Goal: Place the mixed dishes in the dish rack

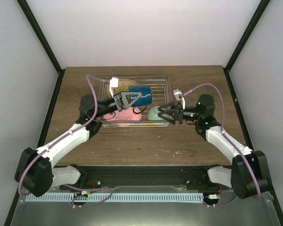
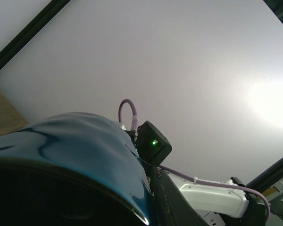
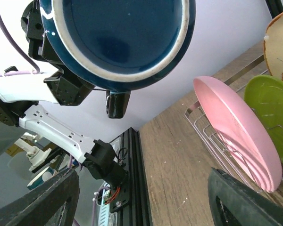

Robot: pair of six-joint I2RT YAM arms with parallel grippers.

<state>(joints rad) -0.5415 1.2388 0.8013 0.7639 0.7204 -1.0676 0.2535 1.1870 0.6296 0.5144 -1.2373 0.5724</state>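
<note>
In the top view my left gripper [image 1: 132, 100] is shut on the dark blue mug [image 1: 144, 94] and holds it on its side above the dish rack [image 1: 169, 96]. The left wrist view shows the mug [image 2: 75, 160] at the lower left, with one finger [image 2: 179, 205] pressed against it. A cream plate [image 1: 126, 84] and a pink plate [image 1: 125, 116] stand in the rack. The mint-green bowl [image 1: 153, 113] sits at the rack's near right corner. My right gripper [image 1: 162, 114] is open in the air, well above the bowl. The right wrist view shows the mug [image 3: 118, 37] overhead, the pink plate [image 3: 236, 132] and the lime-green plate [image 3: 271, 110].
Bare wooden table [image 1: 146, 139] lies between the rack and the arm bases. White walls close in the back and sides. The black frame rail [image 3: 132, 188] runs along the table's near edge. Rack wires [image 3: 212, 136] stand under the pink plate.
</note>
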